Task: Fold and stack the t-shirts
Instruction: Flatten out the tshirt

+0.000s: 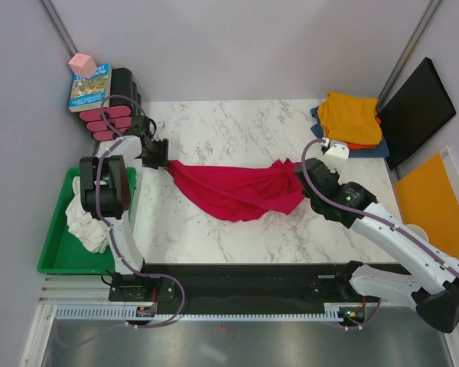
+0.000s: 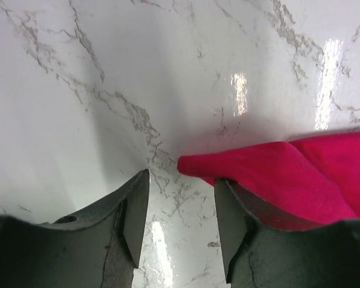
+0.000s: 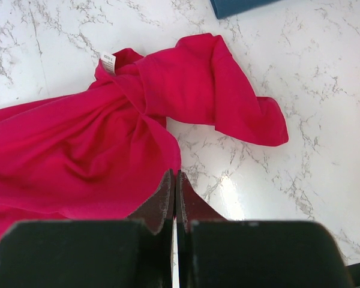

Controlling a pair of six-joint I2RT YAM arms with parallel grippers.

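Observation:
The crimson-red t-shirt lies bunched across the middle of the marble table. My left gripper is open at the shirt's left end. In the left wrist view the shirt's corner reaches in between the jaw tips and drapes over the right finger. My right gripper is shut at the shirt's right end. In the right wrist view its tips touch the cloth edge, with no cloth seen between them. Folded yellow-orange, orange and blue shirts are stacked at the back right. A white shirt lies in the green tray.
A green tray sits at the left edge. Pink-and-black cases with a book and a pink cube stand at the back left. A black panel and a flat orange board are on the right.

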